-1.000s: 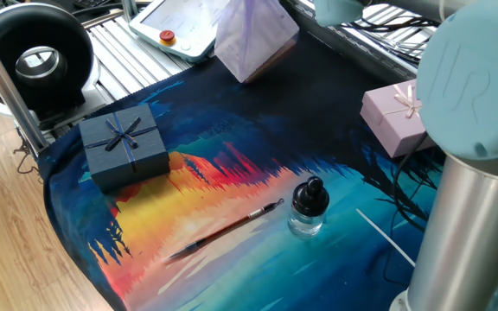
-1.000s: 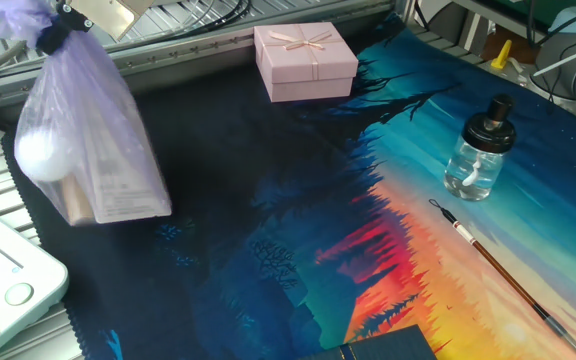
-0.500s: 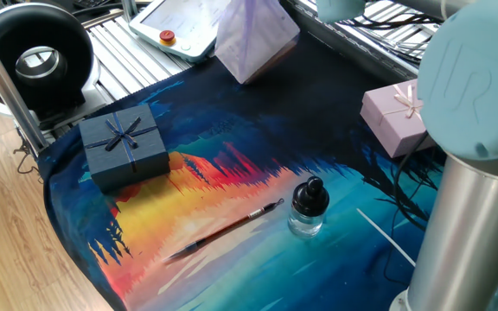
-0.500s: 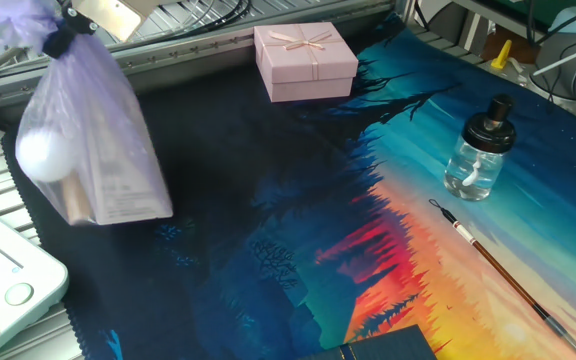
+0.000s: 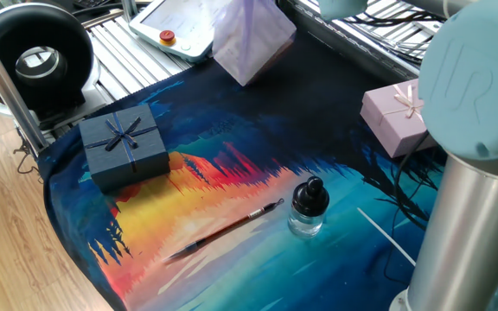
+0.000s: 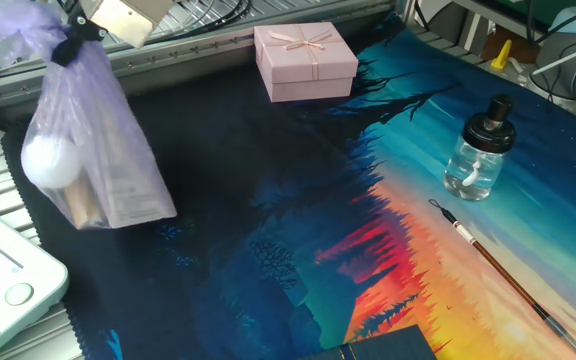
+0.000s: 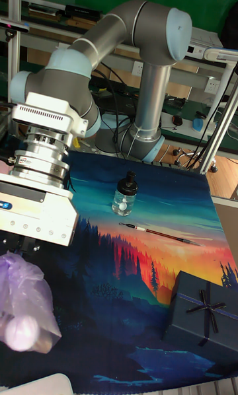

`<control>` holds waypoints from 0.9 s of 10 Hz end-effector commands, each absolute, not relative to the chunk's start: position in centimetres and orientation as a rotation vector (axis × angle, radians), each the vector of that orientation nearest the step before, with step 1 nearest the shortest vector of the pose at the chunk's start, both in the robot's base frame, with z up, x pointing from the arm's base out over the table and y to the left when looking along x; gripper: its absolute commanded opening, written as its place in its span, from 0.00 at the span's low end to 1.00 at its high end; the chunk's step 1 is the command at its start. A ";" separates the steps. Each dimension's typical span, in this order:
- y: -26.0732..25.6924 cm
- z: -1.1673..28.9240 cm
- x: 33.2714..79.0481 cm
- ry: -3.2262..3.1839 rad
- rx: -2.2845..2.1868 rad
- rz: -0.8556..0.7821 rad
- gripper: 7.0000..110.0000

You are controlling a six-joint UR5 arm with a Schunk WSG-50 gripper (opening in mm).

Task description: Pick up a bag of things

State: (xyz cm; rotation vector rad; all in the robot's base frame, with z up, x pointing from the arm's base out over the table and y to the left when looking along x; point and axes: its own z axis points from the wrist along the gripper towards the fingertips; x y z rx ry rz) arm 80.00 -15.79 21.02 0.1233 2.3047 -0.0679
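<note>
The bag of things point(image 6: 93, 150) is a pale lilac crinkled plastic bag with flat pinkish-brown contents and a white ball inside. It hangs at the dark corner of the painted mat, its bottom at or just above the cloth. My gripper point(image 6: 71, 42) is shut on the bag's gathered top, with the loose plastic puffing out above the fingers. In one fixed view the bag point(image 5: 249, 39) shows at the top edge and the gripper is out of frame. The tall fixed view shows the gripper point(image 7: 18, 244) right above the bag point(image 7: 25, 306).
A pink gift box with a bow point(image 6: 305, 60) sits at the mat's far edge. A dark blue gift box point(image 5: 124, 144), a glass bottle point(image 6: 479, 150) and a paint brush point(image 6: 498, 270) lie on the mat. A white teach pendant point(image 5: 175, 26) lies beside the bag. The arm's column point(image 5: 465, 199) stands at the right.
The bag has shifted slightly down and sideways with the gripper still shut on its top. Everything else on the mat stays put.
</note>
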 end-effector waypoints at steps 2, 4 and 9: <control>-15.6 22.7 81.3 2.227 0.081 -0.059 0.00; -15.7 22.7 81.3 2.227 0.077 -0.063 0.00; -13.2 24.7 81.0 2.272 0.076 -0.034 0.00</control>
